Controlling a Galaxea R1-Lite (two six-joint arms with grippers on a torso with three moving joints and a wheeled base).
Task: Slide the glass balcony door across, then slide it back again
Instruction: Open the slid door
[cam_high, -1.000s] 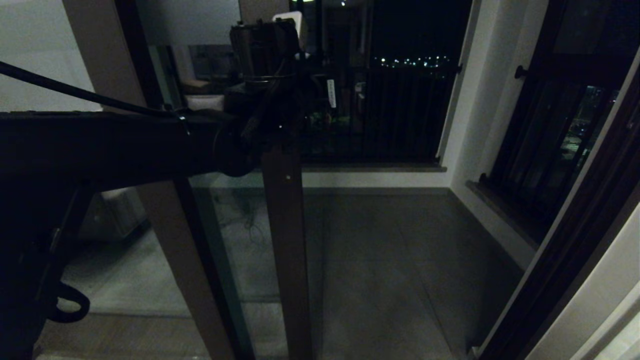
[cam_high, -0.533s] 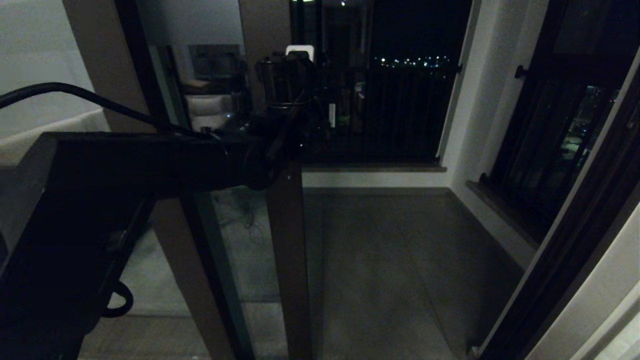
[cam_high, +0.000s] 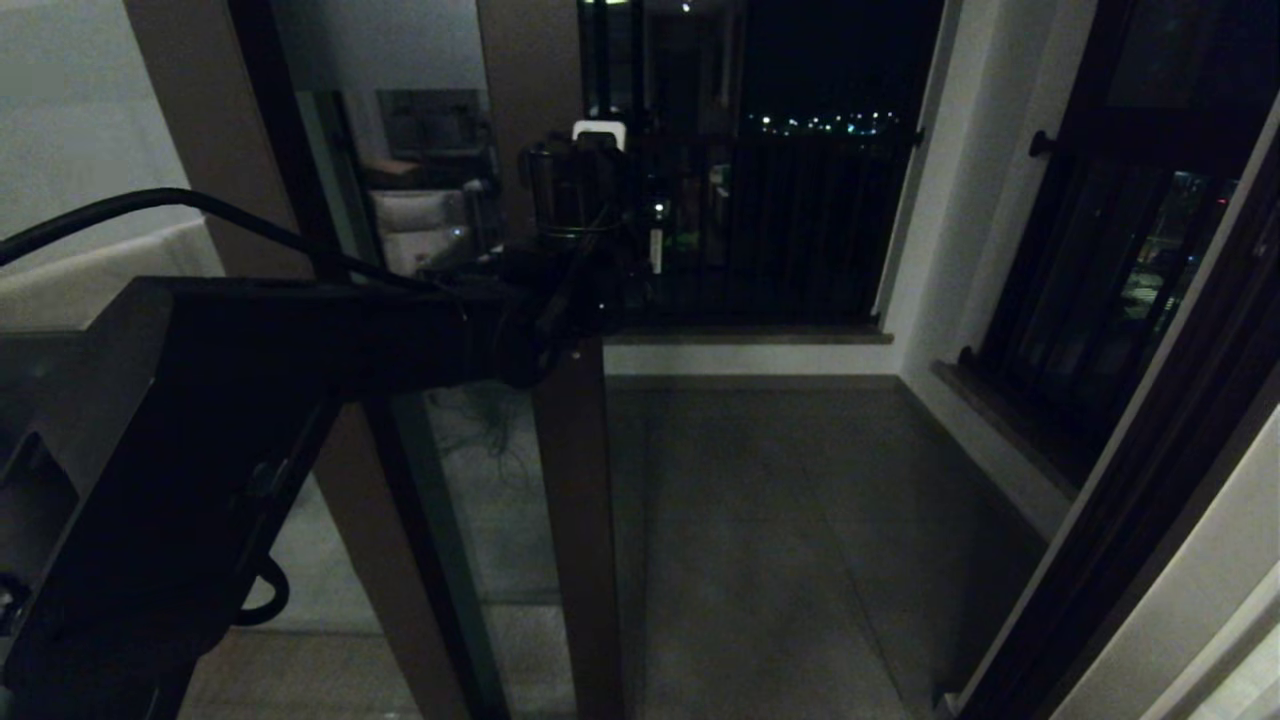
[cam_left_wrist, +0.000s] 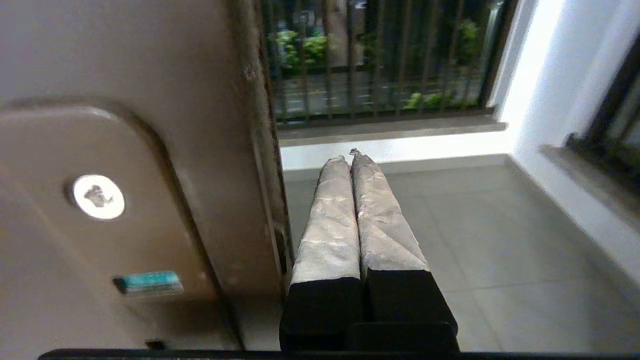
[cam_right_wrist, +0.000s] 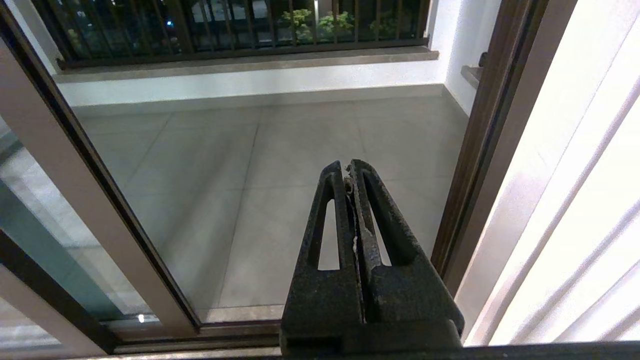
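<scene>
1. Balcony floor (cam_high: 780, 520): large grey tiles, dimly lit.
2. Far side: dark vertical-bar railing (cam_high: 790, 230) on a low white kerb; night sky with distant lights beyond.
3. Right side: white wall (cam_high: 950, 250), then a dark-framed window (cam_high: 1110, 260) with a round knob (cam_high: 1040, 145).
4. Greenery (cam_left_wrist: 300, 47) visible through the railing bars.

door: brown-framed glass balcony door (cam_left_wrist: 125, 150) stile just beside the left gripper (cam_left_wrist: 353, 159) fingertips, possibly touching | ahead: tiled balcony floor (cam_left_wrist: 475, 230), then black railing (cam_left_wrist: 380, 60)
</scene>
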